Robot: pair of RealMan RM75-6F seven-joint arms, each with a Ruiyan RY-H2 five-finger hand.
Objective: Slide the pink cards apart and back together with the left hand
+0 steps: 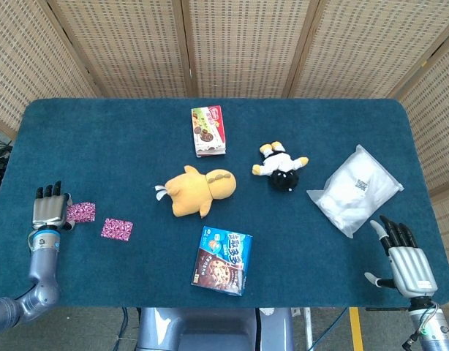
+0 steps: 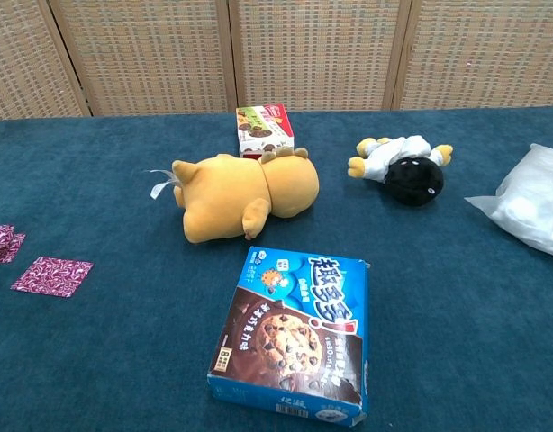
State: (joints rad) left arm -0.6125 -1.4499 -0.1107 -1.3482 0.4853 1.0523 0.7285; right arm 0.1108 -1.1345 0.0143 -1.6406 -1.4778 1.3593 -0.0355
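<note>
Two pink patterned cards lie apart on the blue table [image 1: 232,307] at its left side. One card [image 1: 81,212] [image 2: 2,243] is further left, cut by the frame edge in the chest view. The other card [image 1: 116,229] [image 2: 51,275] lies a little nearer and to the right. My left hand [image 1: 49,209] rests flat just left of the first card, fingers stretched away from me, its thumb side at the card's edge, holding a pink patterned piece. My right hand [image 1: 406,262] lies open at the table's near right corner, holding nothing.
A yellow plush toy [image 1: 195,190] lies mid-table, with a blue cookie box [image 1: 222,260] in front of it. A snack box [image 1: 209,131] sits further back, a black-and-white plush [image 1: 281,168] to the right, and a white plastic bag [image 1: 356,189] at far right.
</note>
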